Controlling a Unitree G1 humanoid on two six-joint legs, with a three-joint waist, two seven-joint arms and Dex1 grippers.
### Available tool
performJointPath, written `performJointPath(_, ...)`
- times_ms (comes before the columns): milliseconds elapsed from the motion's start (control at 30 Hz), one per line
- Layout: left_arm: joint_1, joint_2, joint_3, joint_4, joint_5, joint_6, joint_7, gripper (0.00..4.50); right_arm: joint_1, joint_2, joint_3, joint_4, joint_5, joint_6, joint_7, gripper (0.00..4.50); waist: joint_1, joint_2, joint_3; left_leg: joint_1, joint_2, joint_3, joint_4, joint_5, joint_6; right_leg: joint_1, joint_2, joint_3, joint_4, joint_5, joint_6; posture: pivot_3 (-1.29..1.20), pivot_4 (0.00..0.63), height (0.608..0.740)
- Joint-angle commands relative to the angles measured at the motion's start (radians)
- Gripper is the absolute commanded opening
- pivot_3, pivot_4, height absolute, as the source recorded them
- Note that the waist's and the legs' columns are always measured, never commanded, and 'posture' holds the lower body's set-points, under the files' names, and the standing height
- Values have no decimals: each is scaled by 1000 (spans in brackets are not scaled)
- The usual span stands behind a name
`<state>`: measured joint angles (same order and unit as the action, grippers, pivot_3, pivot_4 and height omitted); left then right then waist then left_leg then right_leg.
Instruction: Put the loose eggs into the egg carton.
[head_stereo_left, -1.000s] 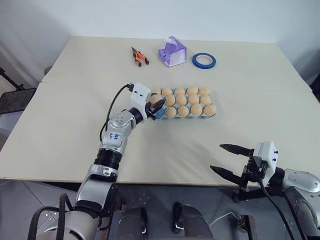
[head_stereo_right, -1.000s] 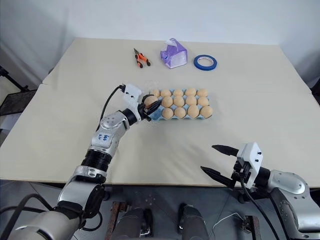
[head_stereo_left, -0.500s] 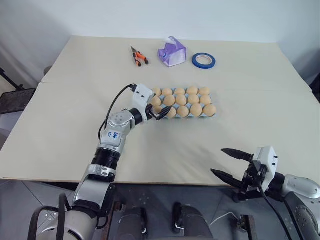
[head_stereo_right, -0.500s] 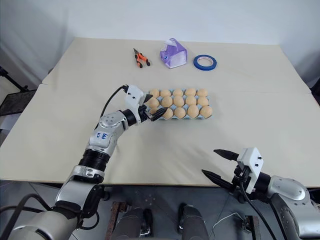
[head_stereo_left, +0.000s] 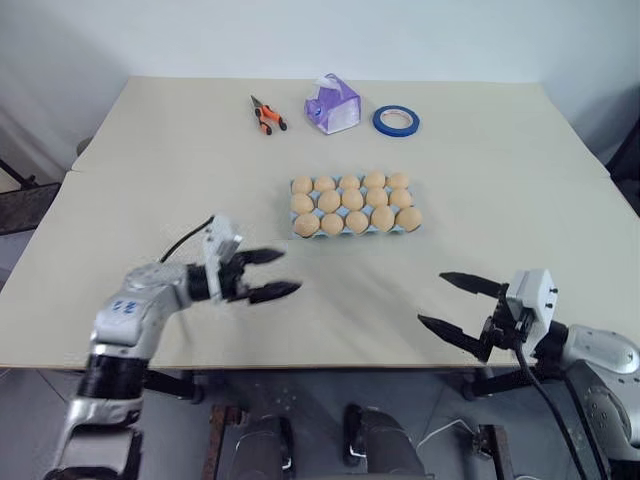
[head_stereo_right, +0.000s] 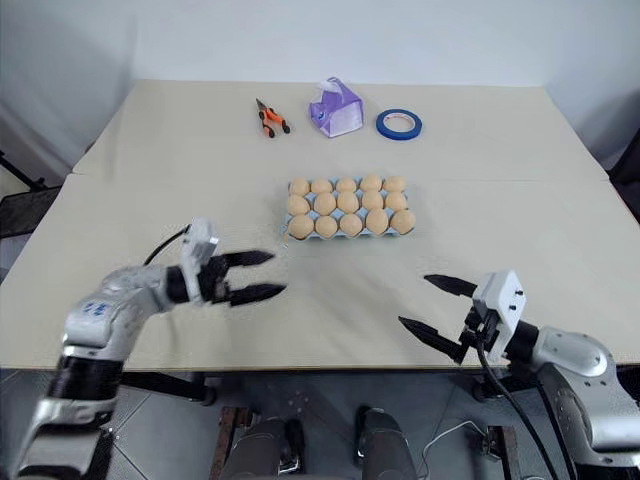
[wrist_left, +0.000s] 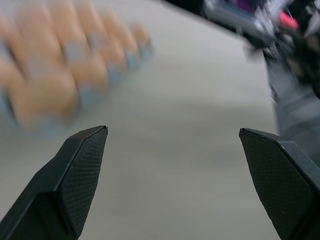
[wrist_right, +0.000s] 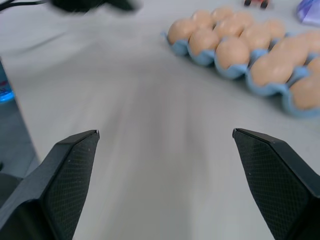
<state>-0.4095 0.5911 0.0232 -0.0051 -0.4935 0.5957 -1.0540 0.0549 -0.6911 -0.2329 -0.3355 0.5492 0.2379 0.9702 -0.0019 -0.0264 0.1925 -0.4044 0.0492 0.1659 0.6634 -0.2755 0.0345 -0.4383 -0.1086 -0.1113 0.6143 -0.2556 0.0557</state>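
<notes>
The egg carton (head_stereo_left: 352, 208) sits mid-table, all fifteen cups holding eggs (head_stereo_left: 330, 201). Both the left gripper (head_stereo_left: 264, 274), at its seven o'clock, and the right gripper (head_stereo_left: 458, 304), at its five o'clock, hang empty with jaws spread. With no loose egg in sight on the table, I judge the main risk is a needless reach that bumps the carton and tips eggs out.

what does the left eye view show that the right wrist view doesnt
Left eye view alone: the whole pliers, the blue tape roll, the whole purple-and-white box, and the right gripper seen from outside with its jaws open.

Right wrist view alone: a close look along the right gripper's own fingers, spread wide over bare table.

Both: the egg carton with an egg in each cup that shows, and the left gripper, which is open, seen in the right wrist view as a dark blur at the picture's edge.
</notes>
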Motion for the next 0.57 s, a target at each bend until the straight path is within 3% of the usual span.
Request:
performJointPath(33,-8,54,27,17,-21,-63,-103,4480,-77,-9,25,40,-5,-14,27,4500,6,0,0,0,0,0,0,0,0,0,0,1,0,0,0,0,150,740)
performJointPath(300,-142,67,52,311,73,-301,-132,4480,-291,-3,132,284,-76,-88,150,4500,11,0,0,-3,-1,0,-1,0,1,-1,-3,2,-4,1,0,0,150,740)
performJointPath(567,-228,42,35,441,109,-407,-165,4480,-418,18,166,433,-110,-142,214,4500,0,0,0,-6,0,4,-1,3,2,-6,-3,-6,-1,1,1,0,150,740)
